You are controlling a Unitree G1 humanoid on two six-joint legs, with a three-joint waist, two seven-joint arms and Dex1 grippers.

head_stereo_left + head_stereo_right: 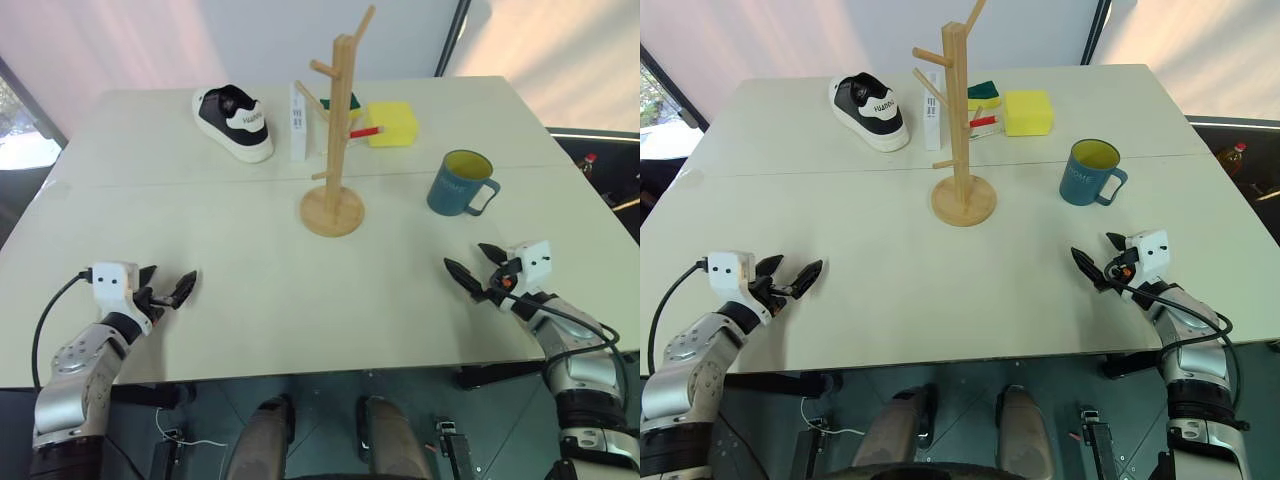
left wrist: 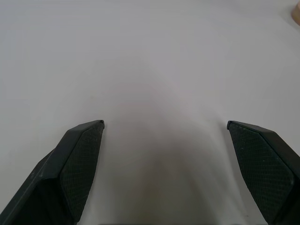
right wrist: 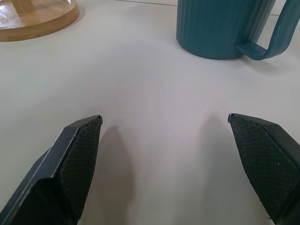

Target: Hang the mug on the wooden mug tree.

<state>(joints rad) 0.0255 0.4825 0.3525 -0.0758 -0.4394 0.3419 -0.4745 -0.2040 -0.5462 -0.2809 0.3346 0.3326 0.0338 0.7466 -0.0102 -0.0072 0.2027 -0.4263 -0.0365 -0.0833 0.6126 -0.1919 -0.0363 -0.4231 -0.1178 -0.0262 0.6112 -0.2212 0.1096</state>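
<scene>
Mug: the teal-blue ceramic mug with a yellow inside (image 1: 461, 184) stands upright on the pale table (image 1: 250, 300), right of centre, its loop handle turned to the right and slightly near.
Mug tree: the tall light-wood mug tree with angled pegs and a round flat base (image 1: 334, 150) stands at mid-table, well apart from the mug and to its left.
Right gripper: the right gripper (image 1: 474, 270) hovers near the table's near right edge, nearer than the mug, jaws spread wide and empty.
Left gripper: the left gripper (image 1: 167, 288) is at the near left, jaws also wide, holding nothing.
Risk, grasp: a pinch on the smooth ribbed wall may slip; a push from one finger could slide or tip the mug.
Risk, hanging: the base looks light, so a handle bumping a peg could rock or topple the post; a handle hidden by the fingers cannot thread a peg.
Risk, clutter: the black-and-white sneaker (image 1: 233, 121), white upright box (image 1: 299, 122) and yellow sponge (image 1: 392, 124) stand just beyond the tree.
Writing: pale lettering on the mug, too small to read with confidence; the sneaker's heel lettering is also illegible.
</scene>
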